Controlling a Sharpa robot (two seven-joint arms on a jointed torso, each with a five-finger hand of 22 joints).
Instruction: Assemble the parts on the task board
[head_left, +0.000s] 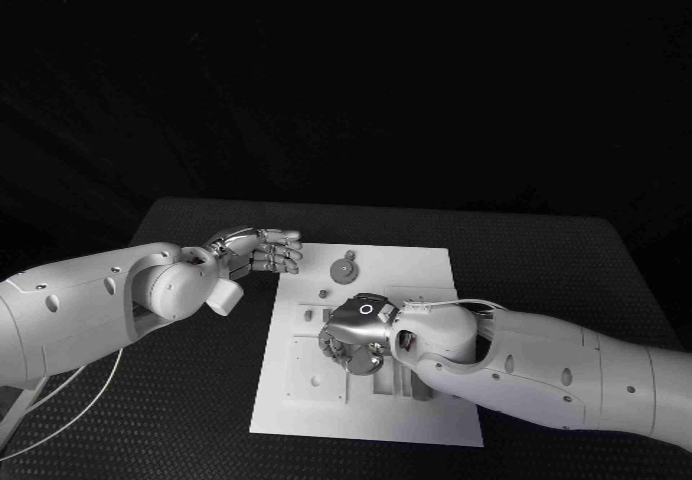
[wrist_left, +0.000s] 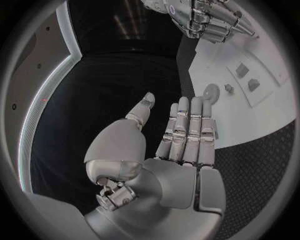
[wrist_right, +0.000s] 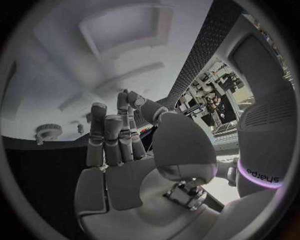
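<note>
Black worktop (head_left: 562, 270) underneath, white task board (head_left: 411, 275) laid flat in the middle of it. Left hand (head_left: 263, 250) hovering just off the board's far left corner, over the dark worktop, not touching the plate. From the left wrist view, left hand (wrist_left: 181, 135) flat and empty: fingers (wrist_left: 190, 125) straight and side by side, thumb (wrist_left: 140, 112) held out apart from them, nothing in the palm. Just beyond those fingertips, a small round geared part (wrist_left: 210, 93) lying on the board, near its far edge; same part (head_left: 343, 268) seen from above as a grey disc, apart from both hands. Two more small dark parts (wrist_left: 247, 77) a little further along the board in the left wrist view, set in shallow recesses.

Right hand (head_left: 361, 330) down over the middle of the board, palm low above the recessed area, knuckles toward the camera. From the right wrist view, right hand (wrist_right: 122, 145) with fingers (wrist_right: 103, 135) curled close together and thumb (wrist_right: 147, 107) bent across in front of them; nothing plainly gripped, though the fingertips partly hidden, so a small piece pinched there cannot be told either way. Geared part (wrist_right: 48, 131) standing off to the side of those fingers, well clear of them. Board's raised outlines and slots visible beyond the right hand, blurred.
</note>
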